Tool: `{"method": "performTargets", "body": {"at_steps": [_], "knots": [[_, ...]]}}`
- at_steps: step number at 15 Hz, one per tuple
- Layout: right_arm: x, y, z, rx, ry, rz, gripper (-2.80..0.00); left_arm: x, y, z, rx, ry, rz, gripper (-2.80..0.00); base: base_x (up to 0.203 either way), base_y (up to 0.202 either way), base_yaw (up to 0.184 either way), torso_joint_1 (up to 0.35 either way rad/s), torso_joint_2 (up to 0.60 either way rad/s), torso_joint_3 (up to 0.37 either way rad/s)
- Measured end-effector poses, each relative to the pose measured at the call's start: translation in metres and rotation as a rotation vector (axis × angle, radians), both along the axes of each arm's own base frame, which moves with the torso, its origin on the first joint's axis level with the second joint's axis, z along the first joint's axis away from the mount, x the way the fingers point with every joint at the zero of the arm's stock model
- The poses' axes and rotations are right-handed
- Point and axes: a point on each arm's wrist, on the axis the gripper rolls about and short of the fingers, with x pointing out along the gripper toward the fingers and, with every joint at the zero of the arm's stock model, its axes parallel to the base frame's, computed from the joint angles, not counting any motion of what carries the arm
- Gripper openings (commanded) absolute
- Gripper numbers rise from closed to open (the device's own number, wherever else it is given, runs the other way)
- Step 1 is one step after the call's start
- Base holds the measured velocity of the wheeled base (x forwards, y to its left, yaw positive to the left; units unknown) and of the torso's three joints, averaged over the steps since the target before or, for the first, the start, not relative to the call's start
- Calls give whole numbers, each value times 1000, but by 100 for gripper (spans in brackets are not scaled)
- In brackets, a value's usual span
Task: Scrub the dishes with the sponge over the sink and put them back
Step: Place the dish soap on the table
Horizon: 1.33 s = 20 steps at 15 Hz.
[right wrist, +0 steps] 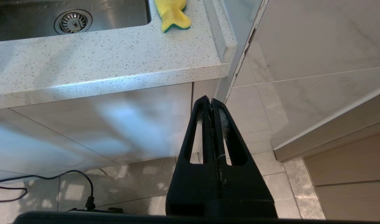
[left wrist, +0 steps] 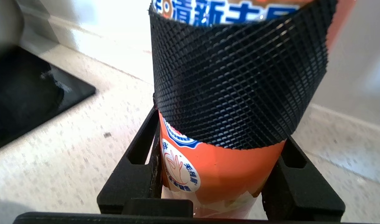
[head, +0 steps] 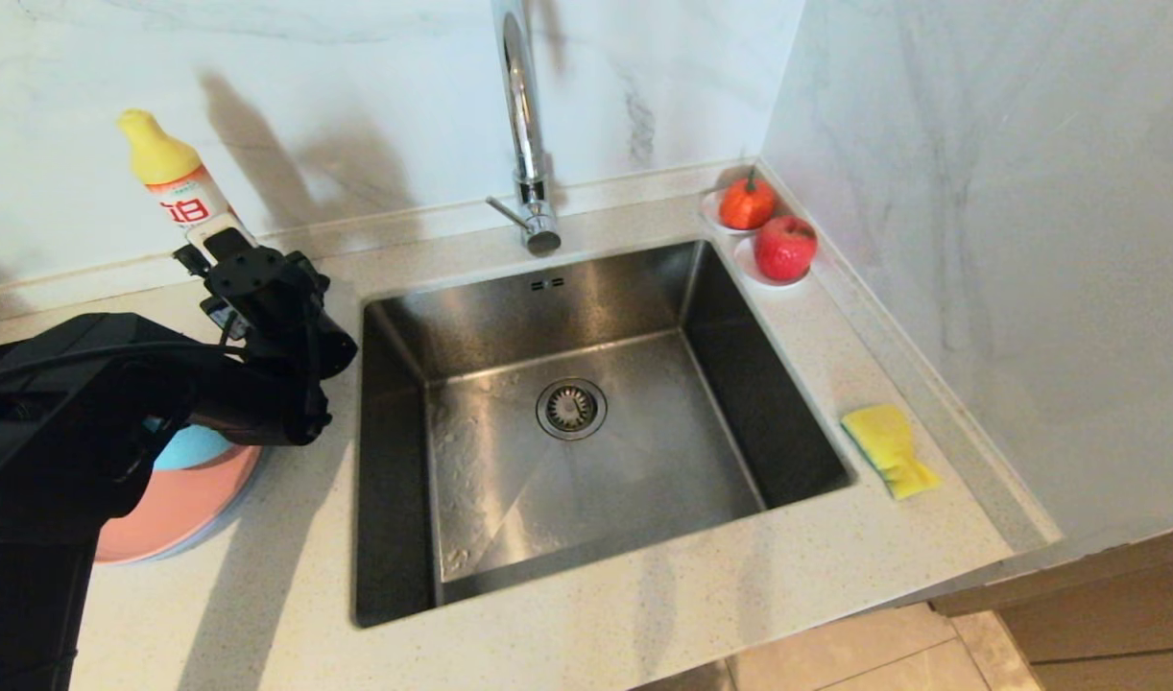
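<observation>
1. None of the dishes looks scrubbed yet, as far as the pictures allow a judgement: the teal bowl [head: 191, 447] sits on the pink plate [head: 179, 509], stacked on the counter [head: 586, 624] to the left of the sink [head: 586, 422]. A pale rim shows under the pink plate, maybe the third dish, but the left arm hides most of the stack.
2. The sink is empty, with only some wet marks on its floor near the drain [head: 571, 408]. The tap [head: 524, 125] stands behind it and no water is seen running.
3. The sponge [head: 889, 449] lies on the counter to the right of the sink, well apart from the dishes and from both grippers. Nothing holds it.
4. The left gripper [left wrist: 219, 161] is about half open and closed around an orange detergent bottle [left wrist: 222, 168] with a yellow cap. Its fingers [left wrist: 137, 174] press on both sides of the bottle's lower body, just above the counter, behind the dishes.
5. The right gripper [right wrist: 212, 107] hangs parked above counter height, out past the edge, its fingers fully together and holding nothing.
6. Judgement: the task is at its very start. The step in hand seems to be handling the detergent. Taking the sponge, scrubbing each dish over the sink and putting them back all remain.
</observation>
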Motion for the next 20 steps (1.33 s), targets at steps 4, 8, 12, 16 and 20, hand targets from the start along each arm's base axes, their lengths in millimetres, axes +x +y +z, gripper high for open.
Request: {"method": "performTargets", "body": {"at_steps": [4,8,12,16,20], "knots": [[0,0,0,0,0,0,-280,-6,6,9,1,-15,13,-280,0,0,0,0,0,0],[0,0,0,0,0,0,-280,-12,17,11,-1,-12,35,-280,0,0,0,0,0,0],[0,0,0,0,0,0,-280,-10,11,21,-1,-30,26,-280,0,0,0,0,0,0],[0,0,0,0,0,0,-280,-6,-19,37,-20,-41,-2,-280,0,0,0,0,0,0],[0,0,0,0,0,0,-280,0,-43,28,-20,-28,-47,-280,0,0,0,0,0,0]]}}
